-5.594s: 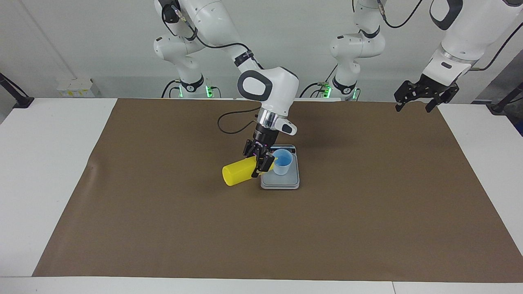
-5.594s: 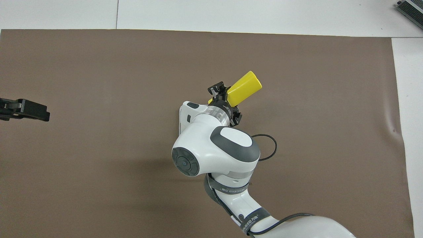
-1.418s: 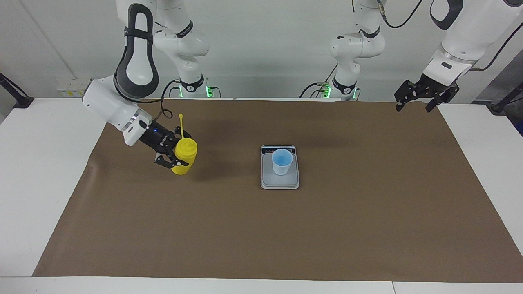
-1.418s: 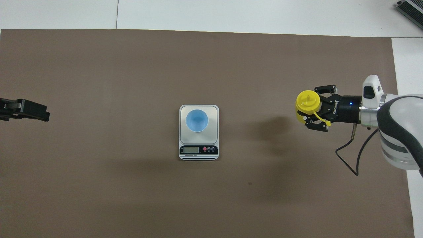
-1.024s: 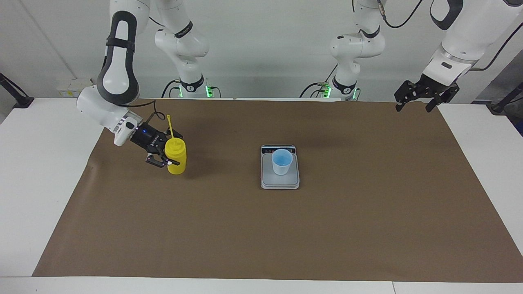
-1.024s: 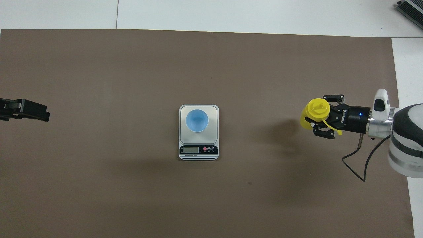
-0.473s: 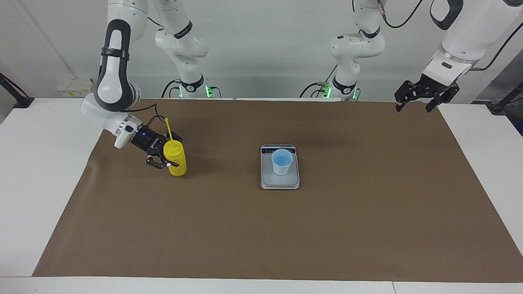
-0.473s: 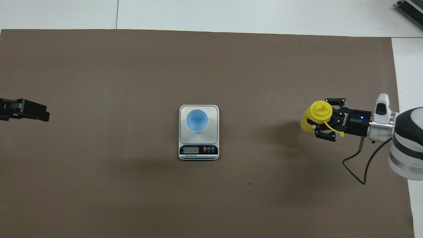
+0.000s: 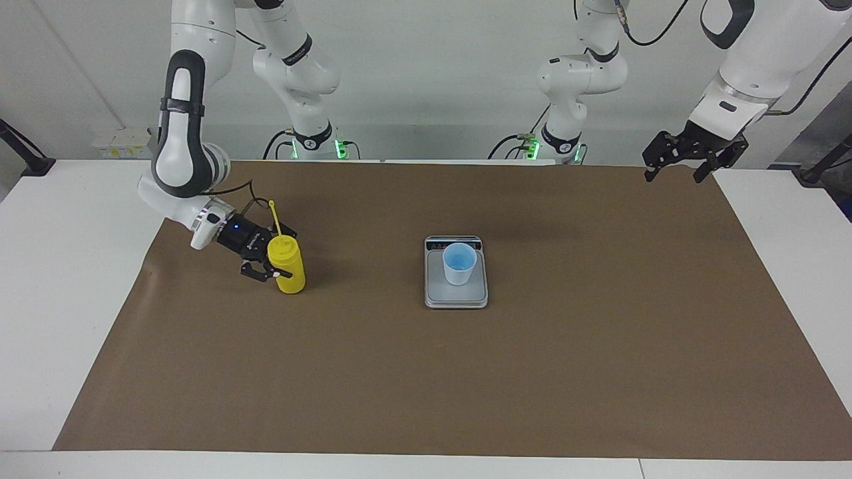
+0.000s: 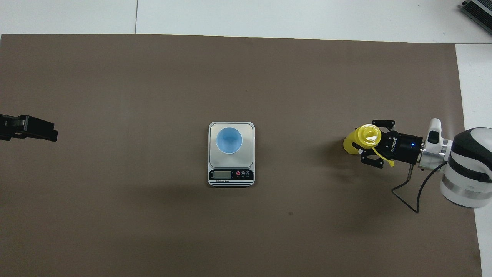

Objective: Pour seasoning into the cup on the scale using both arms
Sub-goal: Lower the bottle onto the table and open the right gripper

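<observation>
Two arms work at one table point(image 9: 60, 279) covered by a brown mat point(image 9: 426, 372). Lettering on the right claw point(image 9: 274, 265) and on the scale point(image 9: 456, 293) cannot be read. The seasoning point(image 9: 287, 267) is a small yellow squeeze bottle with a cone nozzle; its thin cap strap sticks up beside the nozzle. It stands tilted, base on or just above the mat, well apart from the scale toward the right arm's end of the table. The right claw comes in sideways and is pinched on the bottle's upper body. The cup point(image 9: 459, 263), light blue and tapered, stands on the scale's grey plate, display strip toward the robots. The left claw point(image 9: 677, 166) waits spread high over the middle of the mat's edge at the left arm's end.
</observation>
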